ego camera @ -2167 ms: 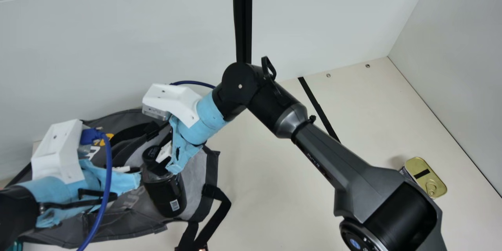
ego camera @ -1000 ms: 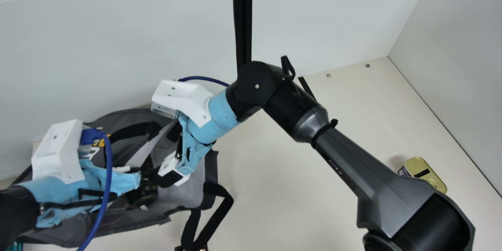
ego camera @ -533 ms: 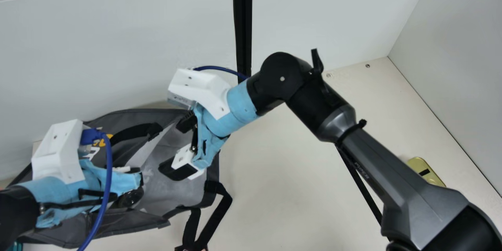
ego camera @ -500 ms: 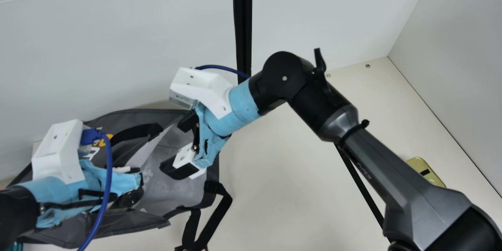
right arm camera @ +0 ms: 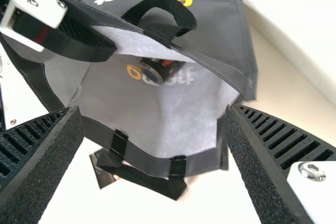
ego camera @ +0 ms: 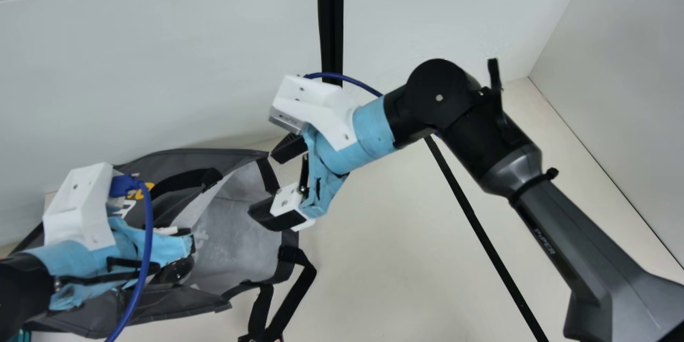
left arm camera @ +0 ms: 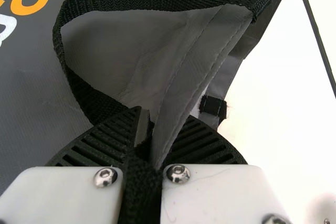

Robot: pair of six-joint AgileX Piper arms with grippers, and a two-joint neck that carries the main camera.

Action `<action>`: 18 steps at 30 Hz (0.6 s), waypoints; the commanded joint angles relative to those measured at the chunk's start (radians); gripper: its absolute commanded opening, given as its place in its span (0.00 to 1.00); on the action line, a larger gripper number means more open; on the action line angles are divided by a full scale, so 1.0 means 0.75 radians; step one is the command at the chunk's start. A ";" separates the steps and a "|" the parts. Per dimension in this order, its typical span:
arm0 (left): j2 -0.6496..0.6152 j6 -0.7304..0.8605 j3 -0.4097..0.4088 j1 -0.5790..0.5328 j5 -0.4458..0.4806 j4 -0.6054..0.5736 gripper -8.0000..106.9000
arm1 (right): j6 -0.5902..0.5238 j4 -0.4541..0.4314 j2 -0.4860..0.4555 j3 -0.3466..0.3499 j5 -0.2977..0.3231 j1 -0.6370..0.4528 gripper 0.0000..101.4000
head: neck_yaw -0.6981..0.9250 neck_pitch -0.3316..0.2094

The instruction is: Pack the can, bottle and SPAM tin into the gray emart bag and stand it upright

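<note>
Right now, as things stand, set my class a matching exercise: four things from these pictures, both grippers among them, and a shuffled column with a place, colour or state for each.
Things
1. emart bag
2. left gripper
3. dark container
4. right gripper

Places, colours, states
A. open, with nothing between its fingers
B. lying inside the bag
C. gray outside, mouth open
D. closed on the bag's edge

Right pairs: 1-C, 2-D, 3-B, 4-A

The main view looks down on a table (ego camera: 374, 256); the left wrist view sits close over a gray bag (ego camera: 230, 235); the right faces into it from farther back; all three share it.
</note>
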 commanded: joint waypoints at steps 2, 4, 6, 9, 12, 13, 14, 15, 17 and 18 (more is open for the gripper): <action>0.000 0.000 0.000 0.000 0.000 0.000 0.00 | -0.018 -0.001 -0.018 0.024 -0.002 -0.035 0.94 | -0.003 -0.032; 0.000 0.000 0.000 0.000 0.000 0.000 0.00 | -0.032 0.000 -0.030 0.038 -0.002 -0.059 0.94 | -0.003 -0.032; 0.000 0.000 0.000 0.000 0.000 0.000 0.00 | -0.048 0.001 -0.042 0.052 -0.002 -0.083 0.94 | -0.003 -0.032; 0.000 0.000 0.000 0.000 0.000 0.000 0.00 | -0.068 0.000 -0.058 0.069 -0.002 -0.121 0.94 | -0.003 -0.032; 0.000 0.000 0.000 0.000 0.000 0.000 0.00 | -0.082 -0.016 -0.071 0.079 -0.002 -0.159 0.94 | -0.003 -0.032; 0.000 0.000 0.000 0.000 0.000 0.000 0.00 | -0.084 -0.024 -0.076 0.081 -0.002 -0.171 0.94 | -0.003 -0.032; 0.000 0.000 0.000 0.000 0.000 0.000 0.00 | -0.085 -0.033 -0.080 0.082 -0.002 -0.183 0.94 | -0.003 -0.032; 0.000 0.000 0.000 0.000 0.000 0.000 0.00 | -0.086 -0.042 -0.084 0.083 -0.002 -0.195 0.94 | -0.003 -0.032; 0.000 0.000 0.000 0.000 0.000 0.000 0.00 | -0.087 -0.056 -0.092 0.085 -0.002 -0.218 0.94 | -0.003 -0.032; 0.000 0.000 0.000 0.000 0.000 0.000 0.00 | -0.087 -0.063 -0.096 0.086 -0.002 -0.230 0.94 | -0.003 -0.032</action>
